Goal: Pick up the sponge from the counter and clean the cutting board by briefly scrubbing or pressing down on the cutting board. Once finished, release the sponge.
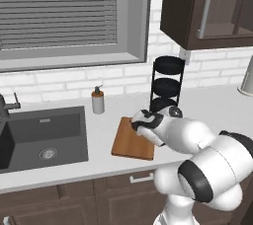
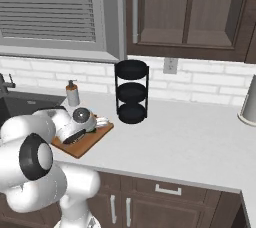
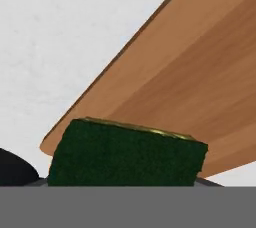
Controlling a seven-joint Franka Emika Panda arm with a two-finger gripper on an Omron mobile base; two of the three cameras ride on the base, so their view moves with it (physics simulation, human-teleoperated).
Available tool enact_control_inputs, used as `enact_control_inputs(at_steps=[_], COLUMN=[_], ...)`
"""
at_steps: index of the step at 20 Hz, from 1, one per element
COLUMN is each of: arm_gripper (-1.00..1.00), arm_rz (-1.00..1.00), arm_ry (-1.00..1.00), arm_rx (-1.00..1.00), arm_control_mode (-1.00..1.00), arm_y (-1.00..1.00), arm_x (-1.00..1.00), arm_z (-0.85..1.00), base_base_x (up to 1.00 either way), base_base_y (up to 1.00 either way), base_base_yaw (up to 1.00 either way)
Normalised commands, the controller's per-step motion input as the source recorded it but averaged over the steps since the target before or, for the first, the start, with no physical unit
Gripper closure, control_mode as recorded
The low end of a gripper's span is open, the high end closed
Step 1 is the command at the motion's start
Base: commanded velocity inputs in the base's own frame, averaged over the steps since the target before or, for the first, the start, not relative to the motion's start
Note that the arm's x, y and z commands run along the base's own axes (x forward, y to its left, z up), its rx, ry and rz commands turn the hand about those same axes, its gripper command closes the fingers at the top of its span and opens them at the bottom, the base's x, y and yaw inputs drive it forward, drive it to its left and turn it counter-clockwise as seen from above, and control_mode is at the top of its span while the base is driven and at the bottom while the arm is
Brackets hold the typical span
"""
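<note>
Half done, by my judgement: sponge off the counter, held in the gripper, over the cutting board corner. Scrubbing and release remain.

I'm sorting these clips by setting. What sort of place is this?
A rendered home kitchen, most likely: a dark inset sink in a light counter, dark cabinets above, and a cutting board.

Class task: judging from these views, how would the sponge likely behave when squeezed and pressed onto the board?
The sponge looks coarse and blocky, so it probably compresses slightly and grips rather than slips. Being small beside the cutting board, it is likely light and unlikely to roll.
</note>
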Motion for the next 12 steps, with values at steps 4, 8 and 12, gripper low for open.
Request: enact_control_inputs(at_steps=[4, 8, 12], arm_gripper=[1.00, 1.00, 1.00], arm_rz=[-0.07, -0.21, -0.23], arm_ry=[0.08, 0.65, 0.80], arm_rx=[0.11, 0.04, 0.00], arm_control_mode=[-1.00, -1.00, -1.00], arm_y=[-0.47, -0.46, -0.37], arm_x=[0.20, 0.20, 0.23], arm_z=[1.00, 0.90, 0.30], base_base_x=[0.00, 0.00, 0.00], base_base_y=[0.00, 0.00, 0.00], base_base_yaw=[0.00, 0.00, 0.00])
